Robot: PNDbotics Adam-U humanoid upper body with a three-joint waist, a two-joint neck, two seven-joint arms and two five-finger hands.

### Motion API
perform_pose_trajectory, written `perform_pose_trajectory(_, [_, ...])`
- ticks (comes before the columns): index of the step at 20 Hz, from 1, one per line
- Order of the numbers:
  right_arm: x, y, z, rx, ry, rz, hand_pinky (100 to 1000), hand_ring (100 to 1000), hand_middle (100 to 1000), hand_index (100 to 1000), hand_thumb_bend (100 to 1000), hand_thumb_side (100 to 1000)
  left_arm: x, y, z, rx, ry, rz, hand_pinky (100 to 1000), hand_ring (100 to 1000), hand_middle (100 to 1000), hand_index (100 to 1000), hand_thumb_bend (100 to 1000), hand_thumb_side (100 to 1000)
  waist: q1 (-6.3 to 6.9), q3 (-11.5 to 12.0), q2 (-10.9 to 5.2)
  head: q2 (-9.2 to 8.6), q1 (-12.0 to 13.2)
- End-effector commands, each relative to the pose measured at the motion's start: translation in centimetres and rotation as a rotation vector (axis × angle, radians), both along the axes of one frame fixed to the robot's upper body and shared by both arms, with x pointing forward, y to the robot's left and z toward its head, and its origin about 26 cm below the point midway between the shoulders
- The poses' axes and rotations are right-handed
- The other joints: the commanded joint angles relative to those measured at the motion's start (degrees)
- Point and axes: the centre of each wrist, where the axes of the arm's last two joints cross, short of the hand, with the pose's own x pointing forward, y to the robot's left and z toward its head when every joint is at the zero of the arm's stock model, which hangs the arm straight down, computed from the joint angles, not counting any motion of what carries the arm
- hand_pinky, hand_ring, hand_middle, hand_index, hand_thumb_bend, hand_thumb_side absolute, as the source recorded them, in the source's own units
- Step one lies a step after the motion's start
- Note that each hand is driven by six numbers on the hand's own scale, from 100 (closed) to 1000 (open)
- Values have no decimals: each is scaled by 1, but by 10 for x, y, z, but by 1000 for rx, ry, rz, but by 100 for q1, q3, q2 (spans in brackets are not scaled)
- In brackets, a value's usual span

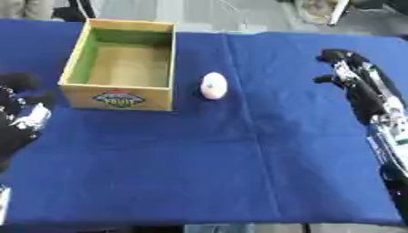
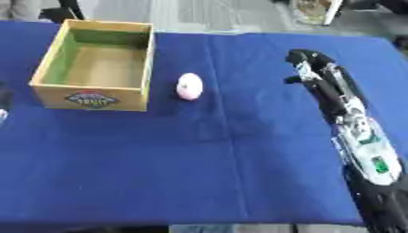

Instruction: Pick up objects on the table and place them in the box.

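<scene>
My right hand (image 2: 315, 73) reaches in from the right side, stretched out over the blue cloth (image 1: 239, 150) that covers the tabletop. Its fingers lie fairly straight and relaxed, pointing toward the far edge, and they hold nothing. The thumb sticks out a little to the left. Behind the hand my black and silver forearm runs back toward the near right corner.

My left hand (image 1: 20, 107) shows at the left edge, low and near the box; it is mostly a dark shape there, and I cannot tell whether its fingers are apart or together. It touches none of the things.

Well to the left of my right hand, about midway across the cloth, lies a small pale egg-shaped thing (image 1: 213, 85), white with a pinkish tint and a small dark mark on top. It rests on the cloth, apart from both hands.

Just left of it stands the open cardboard box (image 1: 73, 63), upright, with greenish inner walls and a coloured label on its near side. The egg-shaped thing lies just beside the box's right wall, outside it.
</scene>
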Motion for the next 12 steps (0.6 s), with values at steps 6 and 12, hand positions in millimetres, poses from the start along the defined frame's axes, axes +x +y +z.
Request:
perform_pose_trajectory(6, [6,-2,23,-102,-48,54,666,950,741,802,100,526,0,1,8,8,-27,-10,639,771,542,684,423,124,4,30,-93,36,-44])
perform_pose_trajectory(12, [18,0,34,-216,-60,117,685,969,786,835,100,430,0,0,9,12,-28,-16,639,771,542,684,423,123,6,60,-99,34,-72])
